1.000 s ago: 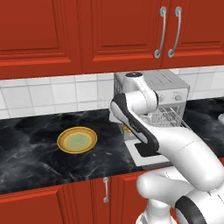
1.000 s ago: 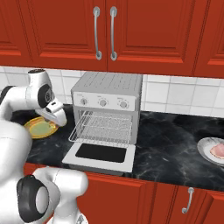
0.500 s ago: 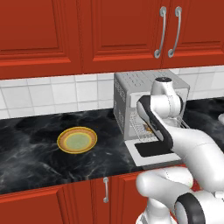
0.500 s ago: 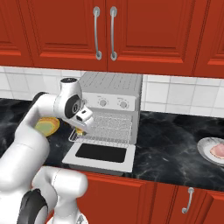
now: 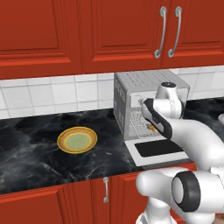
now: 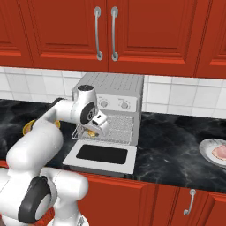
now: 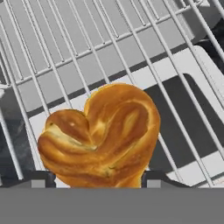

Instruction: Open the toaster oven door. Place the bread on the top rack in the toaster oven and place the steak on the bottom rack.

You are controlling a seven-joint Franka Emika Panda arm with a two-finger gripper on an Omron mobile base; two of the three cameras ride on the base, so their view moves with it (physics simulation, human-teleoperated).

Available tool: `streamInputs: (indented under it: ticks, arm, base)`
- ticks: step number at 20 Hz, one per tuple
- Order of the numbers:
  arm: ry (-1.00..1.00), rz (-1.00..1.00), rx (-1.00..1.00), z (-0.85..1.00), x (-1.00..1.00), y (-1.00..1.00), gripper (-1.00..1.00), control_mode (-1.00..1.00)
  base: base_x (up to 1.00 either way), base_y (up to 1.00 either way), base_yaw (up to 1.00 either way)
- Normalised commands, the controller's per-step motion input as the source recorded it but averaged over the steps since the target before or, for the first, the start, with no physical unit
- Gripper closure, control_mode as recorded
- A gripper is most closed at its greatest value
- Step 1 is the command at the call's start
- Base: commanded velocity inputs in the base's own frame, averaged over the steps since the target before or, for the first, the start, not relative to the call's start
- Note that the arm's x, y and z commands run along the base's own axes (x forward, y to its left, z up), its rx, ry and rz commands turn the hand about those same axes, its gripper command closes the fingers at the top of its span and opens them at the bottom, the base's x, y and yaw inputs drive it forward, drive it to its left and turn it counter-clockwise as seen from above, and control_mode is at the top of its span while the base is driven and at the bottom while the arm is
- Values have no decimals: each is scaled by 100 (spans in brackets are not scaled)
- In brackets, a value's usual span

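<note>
The toaster oven (image 6: 114, 86) stands on the counter with its door (image 6: 101, 155) dropped flat and the black window facing up. A wire rack (image 6: 115, 128) sticks out of the cavity over the door; I cannot tell whether it is the top rack or the bottom rack. My gripper (image 6: 95, 128) hovers over the rack's left part, shut on the bread (image 7: 103, 135), a golden-brown twisted roll sitting between the fingertips (image 7: 41, 177). The left base view has the bread (image 5: 152, 128) at the oven's mouth. The steak (image 6: 220, 152) lies on a white plate (image 6: 207, 150) at the far right.
A yellow-rimmed, green-centred plate (image 5: 78, 140) sits bare on the black counter left of the oven. Red cabinets with silver handles (image 6: 98, 33) hang above. The open door reaches to the counter's front edge. Dark counter stretches between the oven and the steak's plate.
The arm swung right, from above the yellow plate to the front of the oven, carrying the bread. It now hangs over the pulled-out rack.
</note>
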Motion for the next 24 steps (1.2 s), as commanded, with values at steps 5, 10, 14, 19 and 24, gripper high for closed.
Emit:
streamInputs:
  ticks: [5,10,14,19,24]
  arm:
    - [-7,6,4,1,-4,-53,-100,-100]
    - [-9,1,1,19,-28,-3,-100,-100]
    - [-16,5,1,5,-63,-1,-100,-100]
    - [-8,18,-1,-5,-100,0,-100,-100]
    - [4,19,-10,-67,-21,-1,-100,-100]
  base:
    - [0,0,0]
    - [0,0,0]
    - [0,0,0]
    - [0,0,0]
    - [0,0,0]
